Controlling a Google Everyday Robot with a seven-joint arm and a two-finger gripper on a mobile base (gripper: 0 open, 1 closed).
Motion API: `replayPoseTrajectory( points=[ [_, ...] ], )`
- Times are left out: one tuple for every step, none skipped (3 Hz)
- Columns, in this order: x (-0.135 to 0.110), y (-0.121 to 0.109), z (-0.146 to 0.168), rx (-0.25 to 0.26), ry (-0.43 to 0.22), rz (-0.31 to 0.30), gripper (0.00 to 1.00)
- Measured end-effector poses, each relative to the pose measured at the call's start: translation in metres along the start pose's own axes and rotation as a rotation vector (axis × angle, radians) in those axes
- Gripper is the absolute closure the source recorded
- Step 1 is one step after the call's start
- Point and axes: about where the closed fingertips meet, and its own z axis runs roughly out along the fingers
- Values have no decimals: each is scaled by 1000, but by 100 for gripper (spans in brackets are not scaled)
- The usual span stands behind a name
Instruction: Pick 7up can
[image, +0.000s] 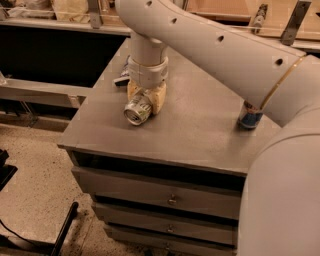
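Note:
The 7up can (137, 111) lies on its side on the grey table top (195, 125), left of the middle, with its shiny metal end towards the camera. My gripper (145, 100) comes down from above, and its cream fingers (159, 97) press against both sides of the can. The can's rear half is hidden between the fingers. The can looks to be resting on the table.
A taller blue-and-silver can (249, 118) stands at the right, partly hidden by my arm. A small dark object (121, 78) lies just behind the gripper. The table's front edge (150, 159) has drawers below it. A shelf runs along the back.

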Motion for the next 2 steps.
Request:
replayPoseTrajectory(
  points=[
    [2,-3,-41,105,14,18,100],
    [2,-3,-82,212,39,32,100]
  ],
)
